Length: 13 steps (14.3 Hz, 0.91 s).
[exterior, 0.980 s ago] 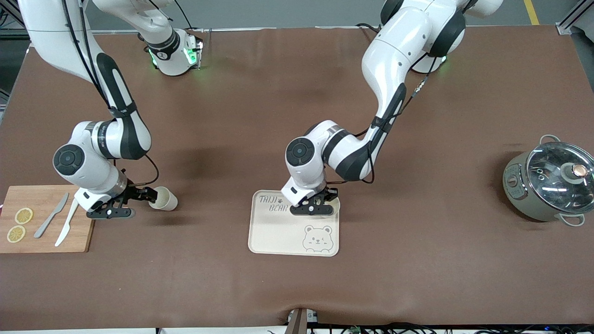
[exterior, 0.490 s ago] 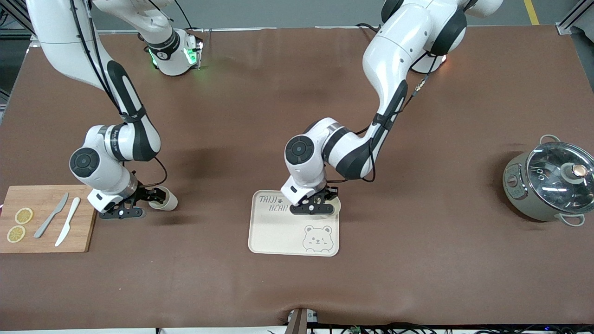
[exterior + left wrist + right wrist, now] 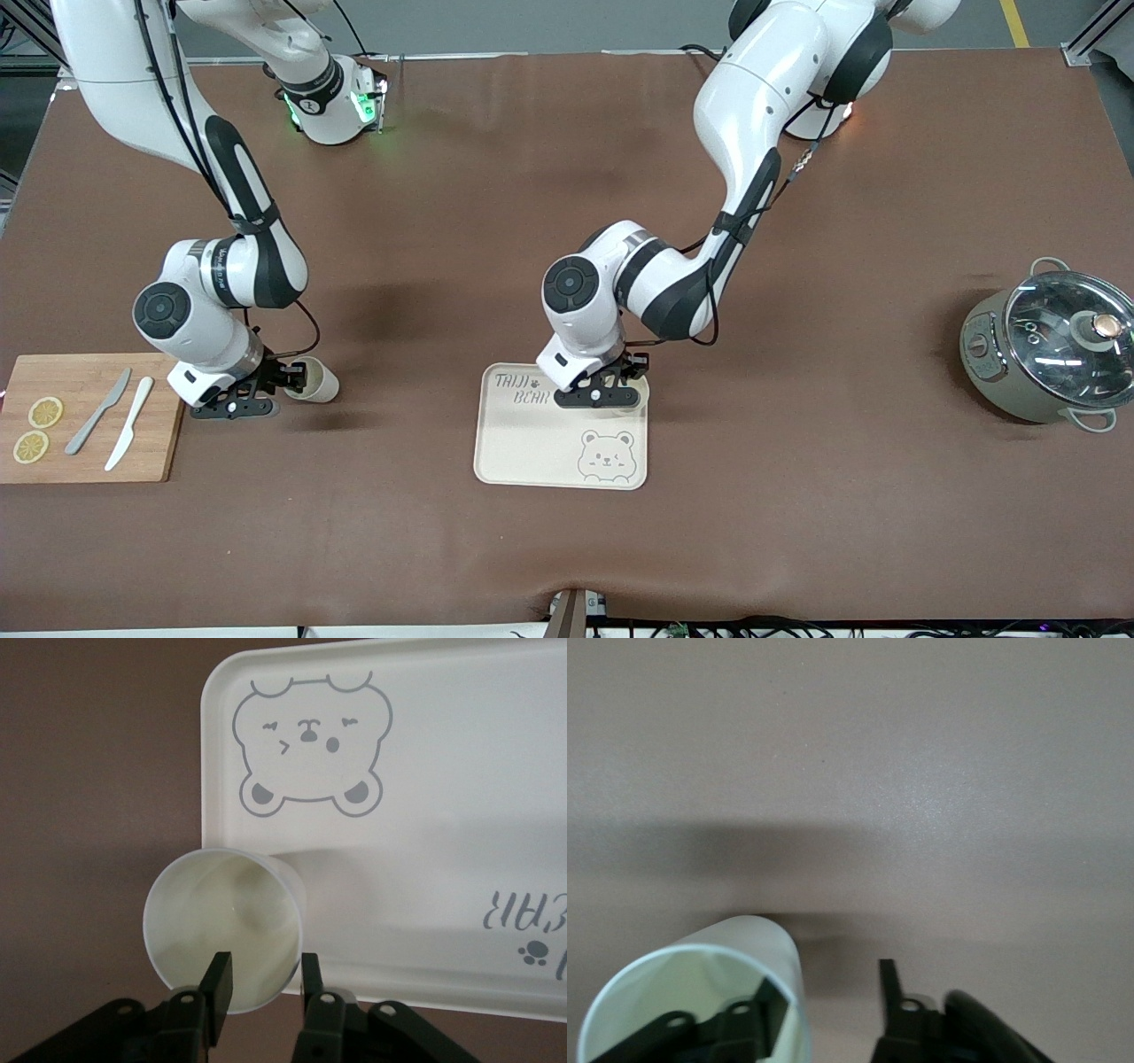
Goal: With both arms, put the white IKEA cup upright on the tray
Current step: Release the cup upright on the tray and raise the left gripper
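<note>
Left gripper (image 3: 263,979): apart astride cup (image 3: 213,921) on tray (image 3: 443,753) | right gripper (image 3: 824,1001): apart astride second cup (image 3: 656,1001), per wrist views

On the tray (image 3: 532,461) I read "TAIJI BEAR" in grey lettering with a small paw mark beside it, above the bear drawing. There may be small print on the right arm's (image 3: 221,266) wrist band, but I cannot read it.

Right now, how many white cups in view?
2. One cup stands upright on the table beside the cutting board, at the right gripper. The other cup stands upright on the tray corner at the left gripper. None look hidden.
</note>
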Each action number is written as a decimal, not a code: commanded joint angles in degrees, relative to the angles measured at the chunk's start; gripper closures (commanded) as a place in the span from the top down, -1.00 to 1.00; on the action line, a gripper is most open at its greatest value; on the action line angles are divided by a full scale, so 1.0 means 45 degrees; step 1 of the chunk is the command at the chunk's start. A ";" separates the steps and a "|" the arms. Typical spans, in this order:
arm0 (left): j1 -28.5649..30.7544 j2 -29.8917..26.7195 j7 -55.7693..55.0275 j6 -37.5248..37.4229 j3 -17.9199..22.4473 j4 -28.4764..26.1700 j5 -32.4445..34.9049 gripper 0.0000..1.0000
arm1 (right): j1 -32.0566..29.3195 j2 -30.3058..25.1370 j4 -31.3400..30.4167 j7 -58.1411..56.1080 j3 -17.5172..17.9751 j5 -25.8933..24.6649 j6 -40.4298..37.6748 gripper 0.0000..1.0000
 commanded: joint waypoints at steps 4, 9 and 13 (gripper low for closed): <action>-0.0076 -0.0506 0.0272 -0.1010 0.0034 0.0202 -0.0434 -0.23 | 0.0057 -0.0218 0.0125 -0.0040 0.0047 0.2024 -0.0590 -0.48; -0.0018 -0.1071 0.0777 -0.2159 0.0034 0.0280 -0.0454 -0.22 | 0.0077 -0.0218 0.0125 -0.0040 0.0027 0.2025 -0.0610 -0.79; 0.0235 -0.2105 0.1424 -0.2788 0.0093 0.0125 -0.0727 -0.10 | 0.0097 -0.0218 0.0125 -0.0040 0.0027 0.2025 -0.0610 -1.00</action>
